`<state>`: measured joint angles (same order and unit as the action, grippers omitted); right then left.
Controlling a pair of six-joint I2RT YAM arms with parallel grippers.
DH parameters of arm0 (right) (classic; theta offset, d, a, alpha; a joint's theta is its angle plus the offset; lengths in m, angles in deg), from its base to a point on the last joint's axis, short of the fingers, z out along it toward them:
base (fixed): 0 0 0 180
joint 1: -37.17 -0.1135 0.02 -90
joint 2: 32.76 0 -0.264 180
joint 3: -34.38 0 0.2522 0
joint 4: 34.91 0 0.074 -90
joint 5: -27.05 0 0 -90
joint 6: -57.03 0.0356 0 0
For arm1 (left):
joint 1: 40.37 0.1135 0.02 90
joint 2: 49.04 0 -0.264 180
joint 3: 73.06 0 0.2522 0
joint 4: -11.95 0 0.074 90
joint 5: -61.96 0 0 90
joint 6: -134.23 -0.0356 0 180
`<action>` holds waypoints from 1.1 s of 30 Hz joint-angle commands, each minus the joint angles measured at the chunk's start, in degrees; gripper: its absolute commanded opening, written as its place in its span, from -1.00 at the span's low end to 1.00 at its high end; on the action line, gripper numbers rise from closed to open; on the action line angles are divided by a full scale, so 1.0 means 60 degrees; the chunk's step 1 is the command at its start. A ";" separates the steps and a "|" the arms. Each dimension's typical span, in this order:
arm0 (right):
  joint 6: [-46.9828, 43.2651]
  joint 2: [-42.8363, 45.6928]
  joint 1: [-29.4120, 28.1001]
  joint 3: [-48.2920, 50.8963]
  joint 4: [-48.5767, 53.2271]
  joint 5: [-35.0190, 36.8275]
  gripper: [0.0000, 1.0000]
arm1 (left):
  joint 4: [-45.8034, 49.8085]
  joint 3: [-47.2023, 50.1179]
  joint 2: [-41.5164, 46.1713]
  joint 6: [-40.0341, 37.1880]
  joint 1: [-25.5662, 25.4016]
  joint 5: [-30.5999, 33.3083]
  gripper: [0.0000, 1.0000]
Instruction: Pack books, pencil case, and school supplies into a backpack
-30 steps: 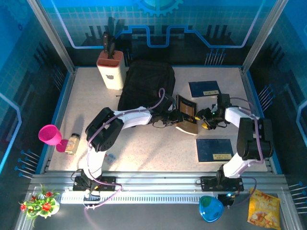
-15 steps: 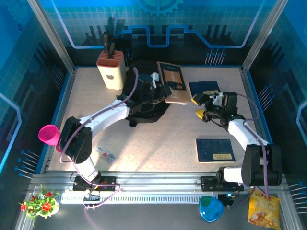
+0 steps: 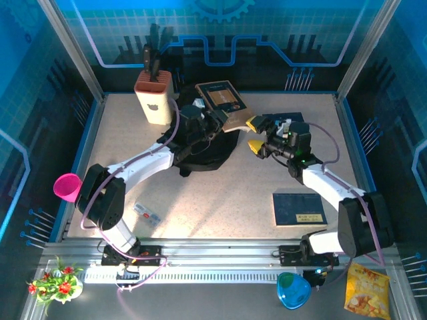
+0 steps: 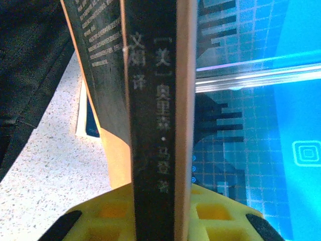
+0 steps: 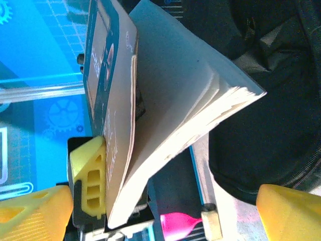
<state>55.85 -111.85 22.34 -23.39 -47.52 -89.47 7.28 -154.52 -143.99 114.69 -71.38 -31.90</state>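
Since half a second ago the dark book (image 3: pixel 217 99) has gone back and to the left. It now hangs over the backpack (image 3: pixel 215 152), nearer the knife block (image 3: pixel 154 100), while the right gripper (image 3: pixel 256 134) has swung in toward it with its jaws spread wider.

We see a pale speckled table (image 3: pixel 220 193) inside a blue-lit enclosure, with a grid-patterned back wall and metal posts at the corners. One blue book (image 3: pixel 299 208) lies flat near the right arm's base; a second blue book (image 3: pixel 297 119) is partly covered by the right wrist. A small flat packet (image 3: pixel 147 213) lies near the front left. A pink cup (image 3: pixel 68 187) sits off the table's left edge, and a blue bowl (image 3: pixel 292 290) and a snack bag (image 3: pixel 365 287) sit past the front rail.

Our left arm stretches diagonally from its base, forearm lying over the backpack. The left gripper (image 3: pixel 211 123) is clamped on the dark book's lower end — in the left wrist view the spine stands upright between the yellow fingers (image 4: pixel 220 216), tan page edges beside it. The book is held clear of the table, its cover tilted up.

Our right arm reaches forward and left, wrist turned sideways. Its yellow fingers (image 5: pixel 30 211) stand wide apart and released, just beside the book's right edge; we cannot tell whether they touch it.
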 commanded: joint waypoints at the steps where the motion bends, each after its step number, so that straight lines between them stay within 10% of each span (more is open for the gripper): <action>1: 0.0530 -0.0195 -0.0412 -0.0523 -0.0273 0.0872 0.90 | -0.1462 0.0084 0.0129 0.0474 -0.0047 0.0189 -0.88; 33: 0.1822 -0.1456 -0.1514 -0.1243 -0.1653 0.2894 -0.33 | -0.1807 0.0590 0.0033 0.0755 -0.0061 0.0477 -0.82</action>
<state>66.56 -120.76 13.79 -30.08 -54.25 -74.33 0.54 -151.09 -144.45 119.39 -71.40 -30.35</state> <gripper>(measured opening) 0.355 0.174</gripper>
